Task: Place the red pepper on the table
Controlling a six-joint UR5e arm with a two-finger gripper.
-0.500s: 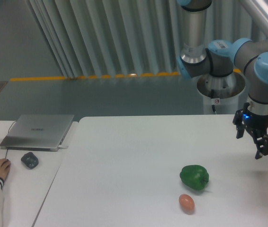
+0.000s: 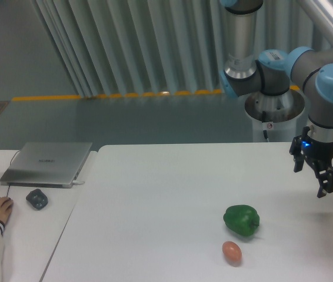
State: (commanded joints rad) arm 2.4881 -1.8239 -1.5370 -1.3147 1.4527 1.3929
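Near edge of the table (image 2: pixel 155 194): an orange-pink egg-shaped object (image 2: pixel 232 251), with a green bell pepper (image 2: pixel 241 220) just behind it. Farther right, my gripper (image 2: pixel 314 171) hangs above the surface, fingers spread, holding nothing. The red pepper is out of view.

No legible text anywhere. Closed silver laptop (image 2: pixel 47 163) on the smaller white desk (image 2: pixel 19 235): faint lid logo, unreadable. Small white label on blue robot joint (image 2: pixel 272 57): too blurred to read.
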